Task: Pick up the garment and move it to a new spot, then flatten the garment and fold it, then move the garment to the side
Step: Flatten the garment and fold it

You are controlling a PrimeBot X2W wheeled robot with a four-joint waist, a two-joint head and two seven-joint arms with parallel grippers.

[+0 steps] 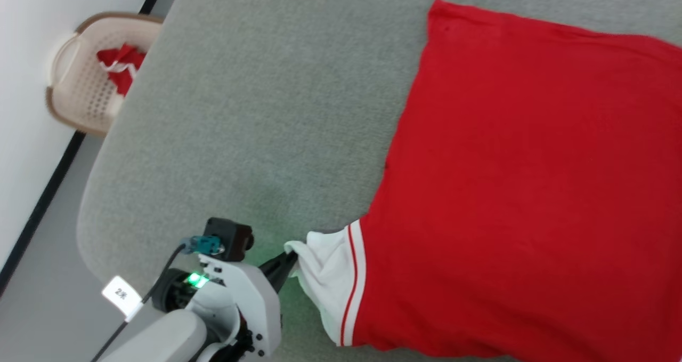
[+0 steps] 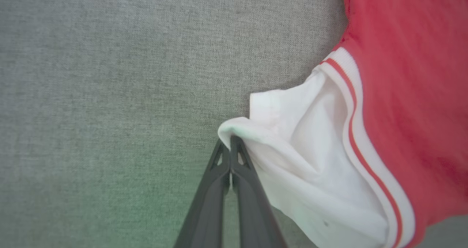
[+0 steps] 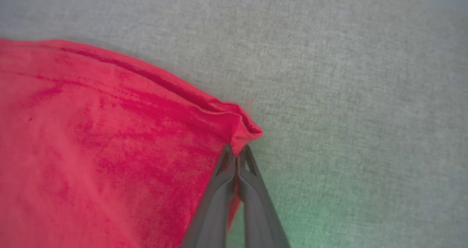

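Observation:
The garment [image 1: 522,181] is a large red cloth spread over the right half of the grey table, with a white panel [image 1: 330,276] and red-and-white striped trim at its near left corner. My left gripper [image 1: 290,260] is shut on the tip of that white panel; the left wrist view has the white cloth [image 2: 292,145] folded over the closed fingertips [image 2: 237,149]. In the right wrist view my right gripper [image 3: 237,151] is shut on a red corner of the garment [image 3: 245,131], which puckers at the tips.
The grey padded table [image 1: 256,111] lies bare to the left of the garment. A beige perforated basket [image 1: 85,85] with red and white cloth inside stands on the floor past the table's far left edge, by the white wall.

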